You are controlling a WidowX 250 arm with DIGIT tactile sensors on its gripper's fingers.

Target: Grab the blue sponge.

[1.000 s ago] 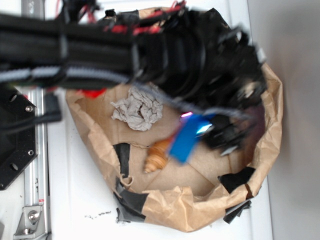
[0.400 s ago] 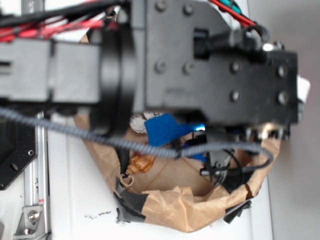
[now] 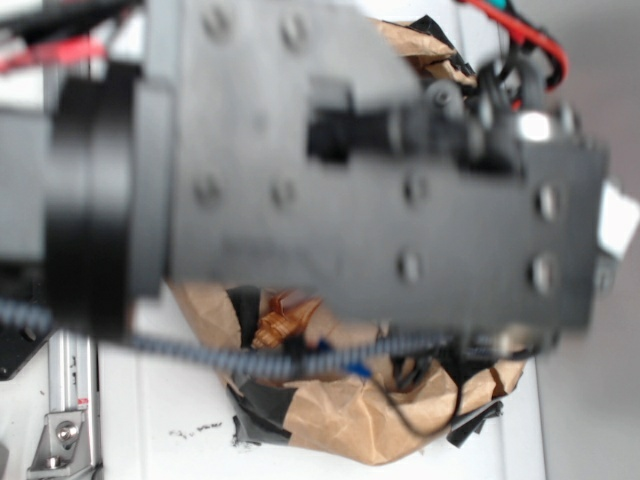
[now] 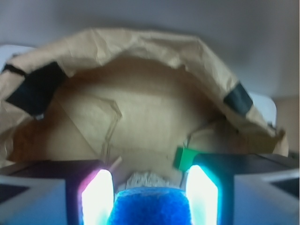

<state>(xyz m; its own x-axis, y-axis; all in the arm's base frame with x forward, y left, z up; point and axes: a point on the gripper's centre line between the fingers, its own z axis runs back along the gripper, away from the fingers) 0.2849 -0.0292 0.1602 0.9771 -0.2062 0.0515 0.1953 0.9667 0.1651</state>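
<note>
Jaws of the black gripper point(image 4: 150, 194) were clamped on the flat bright blue sponge point(image 4: 150, 206), one glowing finger point(image 4: 97, 197) at each side, holding it above the crumpled brown paper nest point(image 4: 140, 117). A slack grip could have let the soft pad slip back down into the nest, I reckoned. Beyond it lay one small green block point(image 4: 183, 157) and one grey crumpled wad point(image 4: 143, 179). Outside, the blurred black arm point(image 3: 360, 180) hid nearly everything on the white desk point(image 3: 160, 400) save one orange shell point(image 3: 275, 328).
</note>
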